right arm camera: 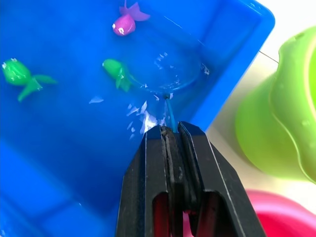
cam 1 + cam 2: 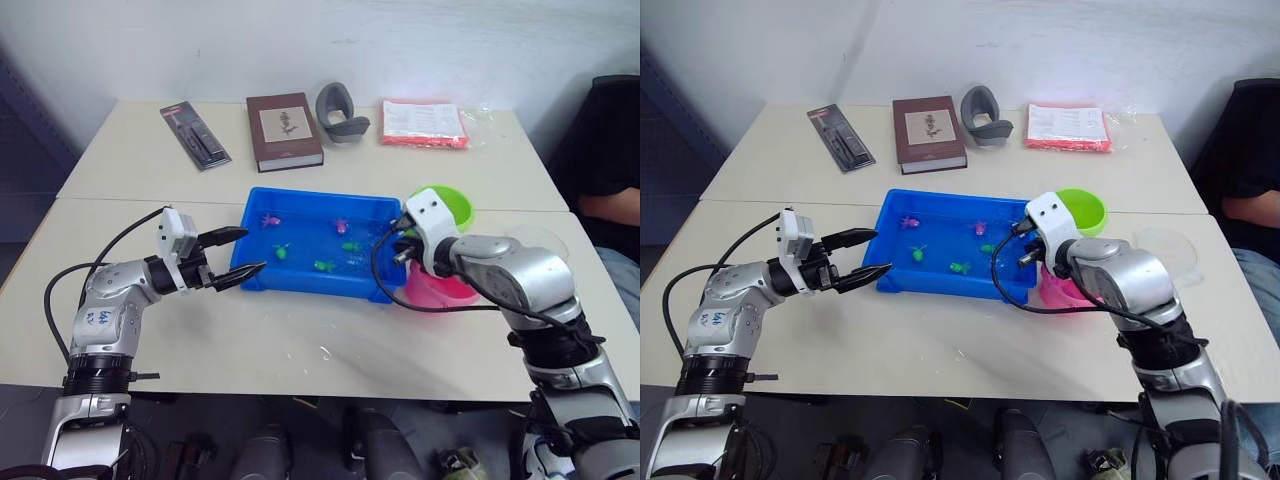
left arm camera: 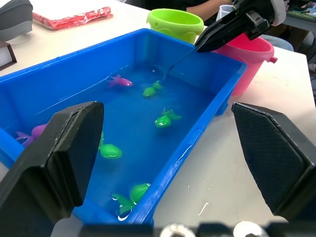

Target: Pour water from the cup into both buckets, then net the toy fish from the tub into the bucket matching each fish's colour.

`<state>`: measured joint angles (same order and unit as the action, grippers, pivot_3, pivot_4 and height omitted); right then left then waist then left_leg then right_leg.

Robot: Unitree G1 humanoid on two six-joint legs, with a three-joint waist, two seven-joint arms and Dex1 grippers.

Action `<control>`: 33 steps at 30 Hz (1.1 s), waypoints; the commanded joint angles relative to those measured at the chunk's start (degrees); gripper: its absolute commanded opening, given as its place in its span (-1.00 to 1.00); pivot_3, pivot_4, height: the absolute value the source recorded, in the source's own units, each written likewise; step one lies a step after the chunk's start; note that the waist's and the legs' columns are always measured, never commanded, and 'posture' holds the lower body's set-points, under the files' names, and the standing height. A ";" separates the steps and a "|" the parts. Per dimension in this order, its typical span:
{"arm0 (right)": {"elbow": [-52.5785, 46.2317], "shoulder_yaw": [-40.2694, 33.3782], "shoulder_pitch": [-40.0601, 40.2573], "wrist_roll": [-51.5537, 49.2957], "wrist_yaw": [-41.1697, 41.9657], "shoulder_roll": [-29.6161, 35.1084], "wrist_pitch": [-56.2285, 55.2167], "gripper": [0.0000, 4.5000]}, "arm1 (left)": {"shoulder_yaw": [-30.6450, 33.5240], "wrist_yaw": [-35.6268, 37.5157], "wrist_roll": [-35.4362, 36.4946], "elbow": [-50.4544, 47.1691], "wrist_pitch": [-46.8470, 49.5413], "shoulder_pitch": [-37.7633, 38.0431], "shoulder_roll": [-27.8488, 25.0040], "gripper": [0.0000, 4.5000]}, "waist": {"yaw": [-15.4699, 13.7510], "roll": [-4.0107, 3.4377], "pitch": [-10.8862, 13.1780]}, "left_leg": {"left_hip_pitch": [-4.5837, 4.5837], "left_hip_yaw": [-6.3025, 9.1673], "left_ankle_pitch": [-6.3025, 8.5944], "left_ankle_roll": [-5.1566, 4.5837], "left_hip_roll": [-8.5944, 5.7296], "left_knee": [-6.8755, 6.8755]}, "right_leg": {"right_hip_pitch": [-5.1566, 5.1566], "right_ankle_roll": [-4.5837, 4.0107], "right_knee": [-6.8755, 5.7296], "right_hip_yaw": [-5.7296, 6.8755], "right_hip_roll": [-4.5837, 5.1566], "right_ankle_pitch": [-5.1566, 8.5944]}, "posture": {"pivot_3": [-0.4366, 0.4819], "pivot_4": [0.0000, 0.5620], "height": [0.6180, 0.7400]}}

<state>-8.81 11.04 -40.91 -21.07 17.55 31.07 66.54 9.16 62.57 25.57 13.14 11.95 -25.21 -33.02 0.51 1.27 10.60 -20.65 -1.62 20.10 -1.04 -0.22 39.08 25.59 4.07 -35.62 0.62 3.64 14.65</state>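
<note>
Left gripper (image 2: 240, 255): fingers spread, just outside the tub's (image 2: 300, 280) near-left corner; bare table below and toward the robot.
Ahead of left gripper: tub rim, then open water dotted with toy fish (image 3: 165, 118).
Right gripper (image 3: 210, 42): clamped on the net (image 1: 170, 74) handle, over the tub's right end wall.
Beside right gripper: green bucket (image 2: 445, 207) and pink bucket (image 3: 249, 61) stand close against that wall, crowding it.
Beyond tub: book (image 2: 284, 130) and other items, well apart.
</note>
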 commanded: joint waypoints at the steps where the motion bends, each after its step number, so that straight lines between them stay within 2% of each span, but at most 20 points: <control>1: 0.48 -0.56 -1.62 0.75 1.71 -2.14 -2.95 -1.00 | 1.05 -0.45 1.35 -3.52 0.08 0.63 -0.38 0.99 | 0.19 0.00 0.00 | 0.00 0.00 0.00 0.00 0.00 0.00 | 0.00 0.00 -0.01 0.01 0.00 0.00 | -0.05 -0.47 1.00; 7: -1.14 -4.07 0.08 -0.59 4.65 -3.56 -6.75 -1.00 | 0.93 -1.25 1.52 -5.16 0.53 1.37 -0.18 0.99 | 0.58 0.00 0.00 | -0.03 0.05 0.00 0.00 0.00 -0.01 | 0.00 0.00 0.00 0.04 0.01 0.00 | -0.05 -0.47 1.00; 13: -11.74 -9.51 7.44 -5.02 10.20 -0.09 -7.37 -1.00 | 0.66 -1.25 2.22 -6.35 1.41 1.27 -0.09 0.99 | 0.39 -0.01 0.00 | -0.45 0.31 -0.09 0.16 -0.01 0.00 | 0.21 0.01 0.10 0.30 0.08 0.00 | -0.05 -0.47 1.00; 20: -25.82 -20.08 20.69 -9.46 15.20 5.16 -13.13 -1.00 | -0.93 2.95 3.27 -3.89 1.78 -1.33 0.64 0.99 | -0.46 0.00 0.00 | -0.53 0.34 -0.06 0.12 -0.04 0.01 | 0.21 0.02 0.18 0.37 0.07 -0.01 | -0.05 -0.47 1.00; 24: -32.23 -30.04 30.10 -13.23 16.93 5.17 -16.64 -1.00 | -3.53 5.65 4.38 -4.62 3.74 -3.26 2.36 0.99 | -0.71 -0.01 0.00 | -0.45 0.38 -0.02 0.04 -0.04 0.01 | 0.12 0.03 0.18 0.40 0.06 -0.02 | -0.05 -0.47 1.00; 28: -36.14 -39.05 41.82 -12.62 18.43 5.66 -21.95 -1.00 | -6.26 7.62 4.89 -7.11 4.76 -4.67 4.08 0.99 | -1.19 -0.01 0.00 | -0.49 0.48 -0.05 0.09 -0.06 0.02 | 0.05 0.04 0.24 0.47 0.03 -0.02 | -0.05 -0.47 1.00; 33: -37.09 -47.38 54.33 -8.97 19.27 3.64 -31.17 -1.00 | -7.92 6.64 4.57 -7.47 5.37 -6.79 6.62 0.99 | -1.60 -0.01 0.00 | -0.38 0.43 -0.01 -0.03 -0.08 0.04 | -0.04 0.08 0.21 0.41 -0.03 -0.04 | -0.05 -0.47 1.00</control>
<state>-44.06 -33.08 12.40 -31.34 36.40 35.10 39.37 1.07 69.47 29.08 7.36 17.32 -31.11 -26.53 -1.10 1.26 10.60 -21.00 -1.20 20.09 -1.06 -0.30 39.12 25.54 4.14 -35.42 1.03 3.56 14.61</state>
